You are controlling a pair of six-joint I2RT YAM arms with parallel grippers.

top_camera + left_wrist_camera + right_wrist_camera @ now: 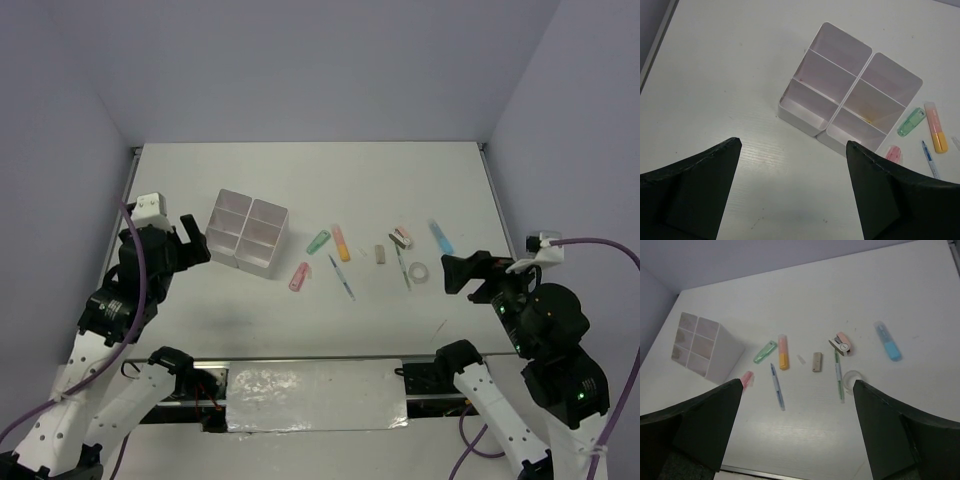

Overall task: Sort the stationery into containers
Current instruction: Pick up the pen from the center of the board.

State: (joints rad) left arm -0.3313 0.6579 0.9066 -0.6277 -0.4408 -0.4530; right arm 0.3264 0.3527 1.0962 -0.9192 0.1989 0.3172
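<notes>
Pastel colours on a white worktop [300, 170]
Whitish translucent box [248, 232]; pink marker [299, 276], green marker [318, 241], orange-and-yellow marker [341, 243], light blue marker [441, 238]; tan eraser [380, 254]; clear tape ring [418, 271].

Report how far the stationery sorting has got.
Done: nothing; the divided box looks empty. In hand: nothing; the left claw and right claw are open above the table. Left: everything. The pink marker, green marker, orange-yellow marker, blue marker, blue pen, green pen, eraser, tape ring and small stapler-like piece all lie on the table.
</notes>
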